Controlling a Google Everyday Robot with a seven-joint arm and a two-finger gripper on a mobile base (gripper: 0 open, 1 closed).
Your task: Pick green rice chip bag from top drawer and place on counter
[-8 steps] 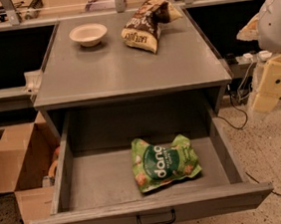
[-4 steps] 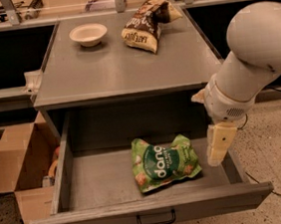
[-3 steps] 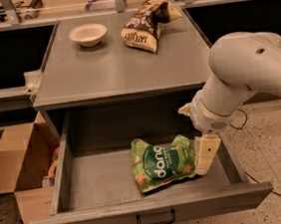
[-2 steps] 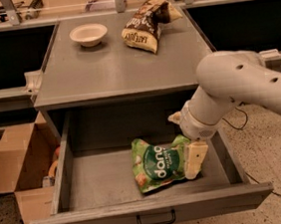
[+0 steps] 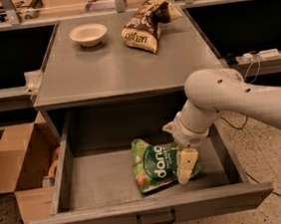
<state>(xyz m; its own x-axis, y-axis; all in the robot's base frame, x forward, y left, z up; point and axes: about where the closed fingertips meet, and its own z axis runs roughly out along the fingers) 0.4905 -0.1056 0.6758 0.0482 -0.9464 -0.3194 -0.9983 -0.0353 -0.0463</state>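
Note:
The green rice chip bag [image 5: 155, 168] lies flat inside the open top drawer [image 5: 151, 214], right of its middle. My gripper [image 5: 184, 165] hangs down from the white arm [image 5: 229, 99] that reaches in from the right, and sits over the bag's right edge. One cream finger [image 5: 186, 164] overlaps the bag. The grey counter [image 5: 96, 68] lies above the drawer.
On the counter stand a white bowl [image 5: 88, 34] at the back left and a brown-and-cream chip bag [image 5: 144, 24] at the back right. An open cardboard box [image 5: 13, 165] sits on the floor to the left of the cabinet. Cables trail on the floor at the right.
The arm has swung in from the right and come down into the drawer. The gripper has moved left onto the bag's right edge. The bag has not moved.

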